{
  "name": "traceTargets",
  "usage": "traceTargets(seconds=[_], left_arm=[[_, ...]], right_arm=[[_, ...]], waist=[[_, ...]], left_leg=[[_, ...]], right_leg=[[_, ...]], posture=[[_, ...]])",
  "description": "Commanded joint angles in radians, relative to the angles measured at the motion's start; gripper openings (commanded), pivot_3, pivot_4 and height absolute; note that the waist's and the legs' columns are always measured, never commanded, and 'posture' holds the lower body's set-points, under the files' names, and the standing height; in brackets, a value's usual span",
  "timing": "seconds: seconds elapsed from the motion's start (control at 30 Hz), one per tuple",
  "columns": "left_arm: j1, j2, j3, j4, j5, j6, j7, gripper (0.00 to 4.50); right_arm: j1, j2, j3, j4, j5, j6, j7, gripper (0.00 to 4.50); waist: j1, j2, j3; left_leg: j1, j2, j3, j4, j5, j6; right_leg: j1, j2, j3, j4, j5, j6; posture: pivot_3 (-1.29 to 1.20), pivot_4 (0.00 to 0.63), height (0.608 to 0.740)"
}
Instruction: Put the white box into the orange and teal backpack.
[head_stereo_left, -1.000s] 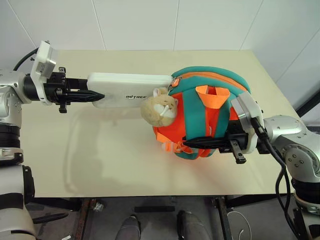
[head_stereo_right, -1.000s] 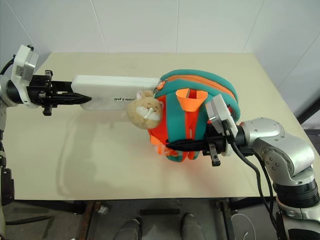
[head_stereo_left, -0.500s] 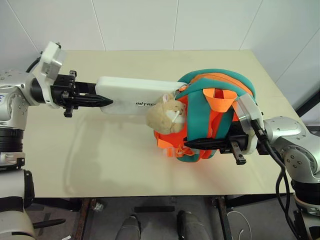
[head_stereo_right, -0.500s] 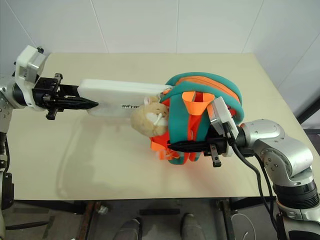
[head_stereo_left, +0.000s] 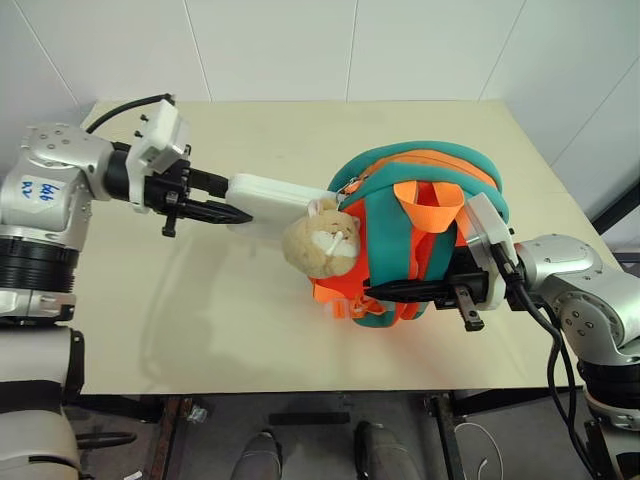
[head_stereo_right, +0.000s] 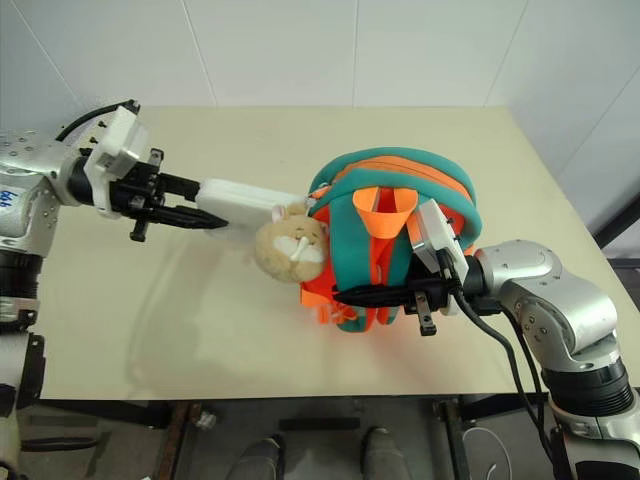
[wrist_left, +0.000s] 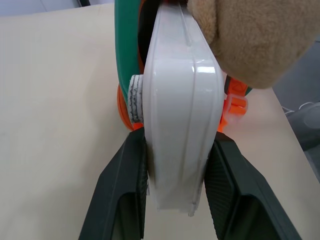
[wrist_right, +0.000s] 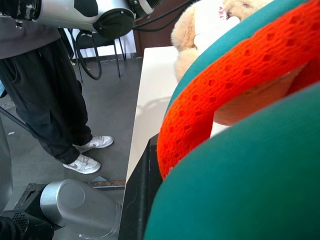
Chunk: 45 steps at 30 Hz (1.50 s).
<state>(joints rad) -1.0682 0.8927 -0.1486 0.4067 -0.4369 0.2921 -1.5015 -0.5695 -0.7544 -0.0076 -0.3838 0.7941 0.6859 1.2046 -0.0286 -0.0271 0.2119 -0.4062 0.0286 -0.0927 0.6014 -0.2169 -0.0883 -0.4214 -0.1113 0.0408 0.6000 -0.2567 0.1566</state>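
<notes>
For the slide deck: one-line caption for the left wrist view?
Left gripper clamps white box, feeding it into orange and teal backpack.

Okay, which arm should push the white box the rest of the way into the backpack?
Left. The left gripper clamps the white box's outer end, its other end already inside the orange and teal backpack. The right gripper is shut on the backpack, steadying it.
</notes>
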Motion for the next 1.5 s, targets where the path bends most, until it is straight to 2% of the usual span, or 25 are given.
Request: traceTargets(seconds=[0.03, 0.23, 0.4, 0.63, 0.67, 0.7, 0.73, 0.87, 1.0, 1.1, 1.23, 1.37, 1.5], left_arm=[[-0.026, -0.067, -0.011, -0.068, 0.01, 0.06, -0.004, 1.23], [-0.019, -0.2, -0.043, -0.122, 0.085, 0.136, 0.134, 1.23], [-0.029, -0.349, -0.068, -0.118, 0.133, 0.175, 0.26, 1.23], [-0.052, -0.464, -0.086, -0.059, 0.193, 0.18, 0.328, 1.23], [-0.06, -0.464, -0.096, -0.054, 0.202, 0.209, 0.324, 1.58], [-0.064, -0.457, -0.108, -0.056, 0.21, 0.238, 0.315, 1.99], [-0.065, -0.45, -0.114, -0.06, 0.214, 0.255, 0.307, 2.17], [-0.065, -0.41, -0.093, -0.087, 0.206, 0.281, 0.28, 3.37], [-0.058, -0.321, -0.04, -0.129, 0.159, 0.317, 0.214, 4.49], [-0.025, -0.237, 0.013, -0.169, 0.111, 0.317, 0.154, 4.49], [0.04, -0.175, 0.111, -0.227, 0.036, 0.304, 0.117, 4.49], [0.112, -0.082, 0.146, -0.364, -0.045, 0.477, 0.12, 4.49], [0.159, -0.066, 0.188, -0.491, -0.13, 0.577, 0.165, 4.49]], right_arm=[[-0.03, 0.014, -0.006, 0.0, 0.003, -0.02, -0.005, 0.0], [-0.043, 0.028, 0.003, 0.006, -0.003, -0.019, -0.006, 0.0], [-0.046, 0.033, 0.005, 0.004, -0.001, -0.016, -0.007, 0.0], [-0.045, 0.034, 0.001, -0.006, 0.004, -0.01, -0.017, 0.0], [-0.044, 0.035, 0.0, -0.008, 0.005, -0.009, -0.02, 0.0], [-0.042, 0.034, -0.001, -0.01, 0.007, -0.008, -0.023, 0.0], [-0.041, 0.034, -0.002, -0.013, 0.008, -0.007, -0.026, 0.0], [-0.036, 0.036, -0.007, -0.019, 0.014, -0.005, -0.039, 0.0], [-0.028, 0.04, -0.01, -0.025, 0.02, -0.005, -0.049, 0.0], [-0.023, 0.042, -0.011, -0.029, 0.022, -0.006, -0.055, 0.0], [-0.017, 0.04, -0.012, -0.029, 0.022, -0.01, -0.057, 0.0], [-0.011, 0.039, -0.013, -0.027, 0.02, -0.016, -0.056, 0.0], [-0.008, 0.04, -0.011, -0.025, 0.017, -0.019, -0.055, 0.0]], waist=[[0.001, 0.0, 0.0], [0.002, 0.0, 0.0], [0.002, 0.0, 0.0], [0.002, 0.0, 0.0], [0.002, 0.0, 0.0], [0.001, 0.0, 0.0], [0.001, 0.0, 0.0], [-0.001, 0.0, 0.0], [-0.002, 0.0, 0.0], [-0.006, 0.001, 0.0], [0.0, 0.001, 0.001], [-0.001, 0.001, 0.001], [0.002, 0.001, 0.001]], left_leg=[[0.0, 0.0, 0.0, 0.0, 0.0, 0.0], [-0.001, 0.0, 0.0, 0.003, 0.0, 0.0], [0.0, 0.0, -0.001, 0.005, 0.0, 0.0], [0.0, 0.0, 0.0, 0.008, 0.0, 0.001], [0.0, 0.0, 0.0, 0.008, 0.0, 0.001], [0.0, 0.0, 0.0, 0.009, 0.0, 0.001], [0.0, 0.0, 0.0, 0.009, 0.0, 0.001], [0.0, 0.0, 0.0, 0.008, 0.0, 0.001], [0.0, 0.0, 0.0, 0.008, -0.001, 0.001], [0.0, 0.0, 0.0, 0.008, -0.001, 0.001], [0.0, 0.0, 0.0, 0.007, -0.001, 0.001], [0.0, 0.0, 0.0, 0.008, -0.001, 0.001], [0.0, 0.0, 0.0, 0.008, -0.001, 0.001]], right_leg=[[0.0, 0.0, 0.0, 0.0, 0.0, 0.0], [0.0, 0.0, 0.001, 0.001, 0.0, 0.001], [0.0, 0.001, 0.002, 0.003, 0.0, 0.001], [0.0, 0.002, 0.003, 0.005, 0.0, 0.001], [0.0, 0.002, 0.003, 0.004, 0.001, 0.001], [0.0, 0.002, 0.003, 0.004, 0.001, 0.001], [0.001, 0.002, 0.003, 0.004, 0.001, 0.001], [0.001, 0.002, 0.003, 0.004, 0.001, 0.001], [0.0, 0.002, 0.003, 0.004, 0.001, 0.001], [0.0, 0.002, 0.004, 0.004, 0.0, 0.001], [0.0, 0.002, 0.003, 0.004, 0.0, 0.001], [0.0, 0.002, 0.004, 0.004, 0.0, 0.001], [0.001, 0.002, 0.004, 0.004, 0.0, 0.001]], posture=[[0.0, 0.15, 0.74], [0.0, 0.15, 0.74], [0.0, 0.15, 0.74], [0.0, 0.15, 0.74], [0.0, 0.15, 0.74], [0.0, 0.15, 0.74], [0.0, 0.15, 0.74], [0.0, 0.15, 0.74], [0.0, 0.15, 0.74], [0.0, 0.15, 0.74], [0.0, 0.15, 0.74], [0.0, 0.15, 0.74], [0.0, 0.15, 0.74]])
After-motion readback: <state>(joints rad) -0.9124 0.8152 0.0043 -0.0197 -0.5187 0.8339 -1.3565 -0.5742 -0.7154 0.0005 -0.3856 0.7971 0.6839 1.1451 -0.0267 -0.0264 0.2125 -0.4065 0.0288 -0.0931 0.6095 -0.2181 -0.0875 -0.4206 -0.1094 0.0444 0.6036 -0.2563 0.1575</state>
